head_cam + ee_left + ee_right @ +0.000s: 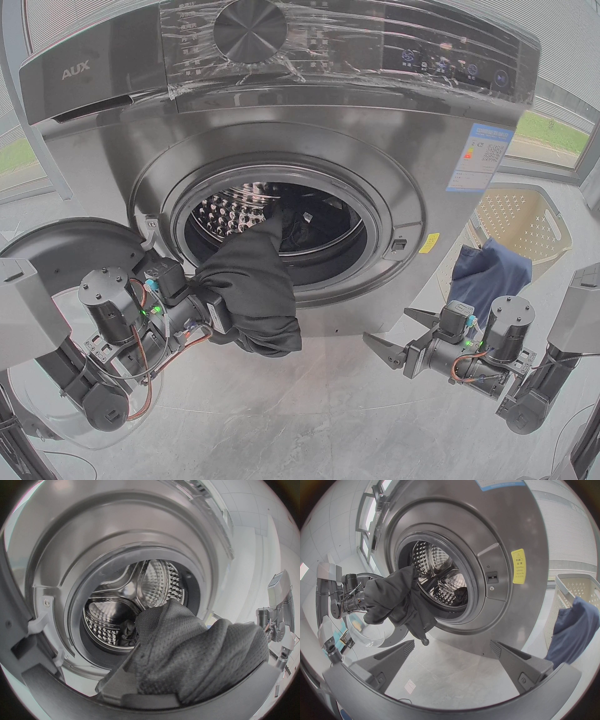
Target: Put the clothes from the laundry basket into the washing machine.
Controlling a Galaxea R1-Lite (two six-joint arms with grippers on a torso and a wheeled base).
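At the left of the head view the round door (62, 250) of the washing machine (350, 137) stands swung open. Just right of it the left gripper (219, 319) is clamped on a black garment (256, 281), whose cloth bunches over the fingers and hides them. The upper end of the garment lies over the lip of the drum opening (275, 219), but most of it sags below the rim in front of the machine. Another dark item (461, 594) already lies in the drum.

The main risk, as I judge it, is letting go here. With the bulk outside, the weight would drag the cloth off the lip and onto the floor. The hanging tail could also catch on the door seal if pushed in carelessly.

The left arm reaches up from the lower left, its wrist aimed rightwards at the opening. At the lower right the right gripper (387, 328) hangs low before the machine, fingers spread wide and empty, pointing left. Beyond it a navy garment (487, 275) drapes over the rim of the laundry basket (531, 225), at the right edge.
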